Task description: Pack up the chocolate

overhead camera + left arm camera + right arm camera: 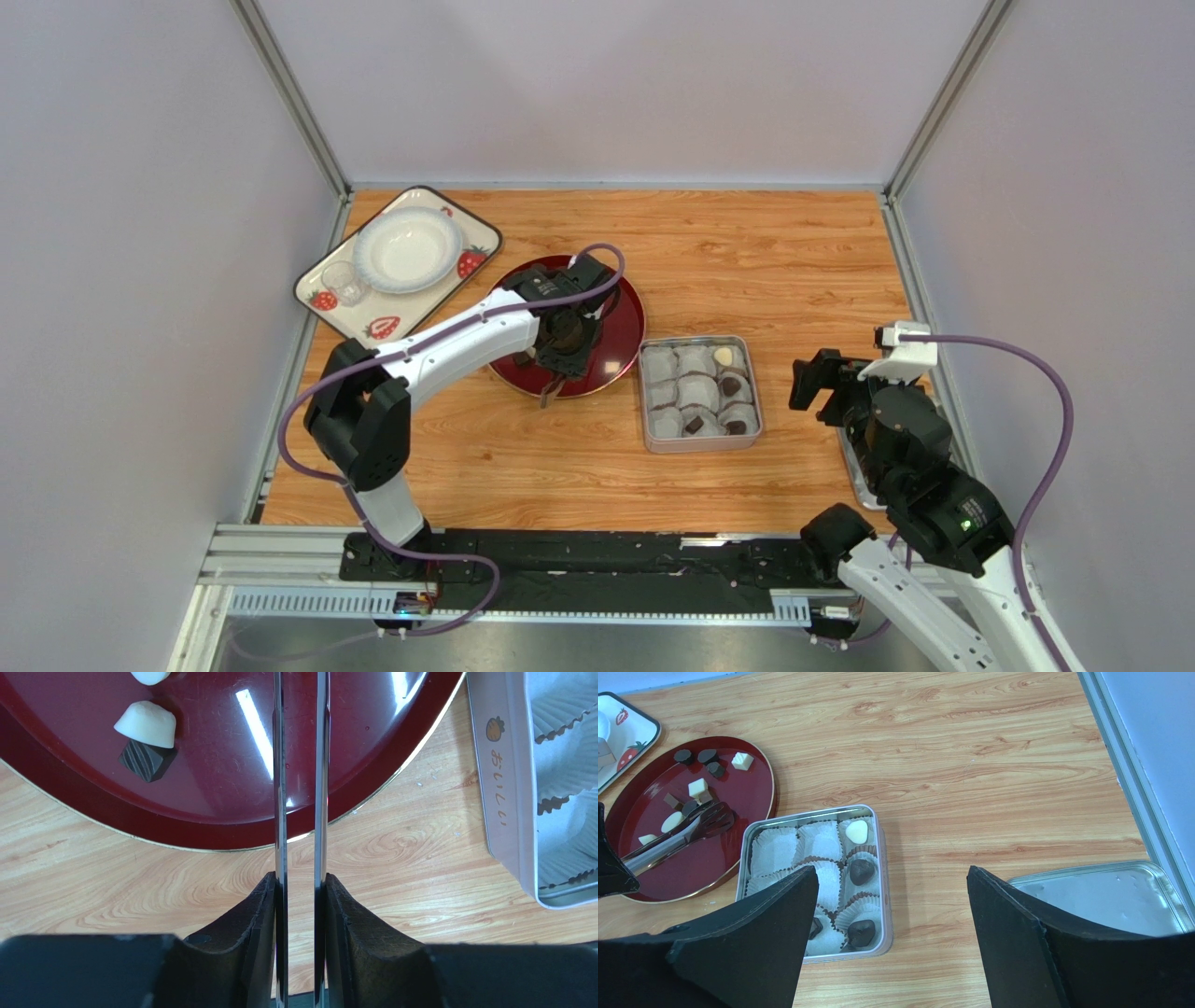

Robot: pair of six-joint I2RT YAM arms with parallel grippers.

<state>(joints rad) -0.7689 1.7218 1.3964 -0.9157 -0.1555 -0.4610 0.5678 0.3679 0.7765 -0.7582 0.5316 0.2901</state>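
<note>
We count at least four chocolates [861, 871] in tin [502, 812], more on plate [210, 756]. Left tool [300, 882] grips tongs [675, 838]; right tool [891, 875] wide apart, empty.

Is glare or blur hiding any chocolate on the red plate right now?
Left wrist: a glare streak crosses the red plate but misses the white chocolate and dark chocolate. Right wrist: even light, pieces sharp. Top external: too small to tell.

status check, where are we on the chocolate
Left hand shut on tongs, over red plate. Right hand open, near lid. Few chocolates in tin, more on red plate. Nothing blocking tin.
</note>
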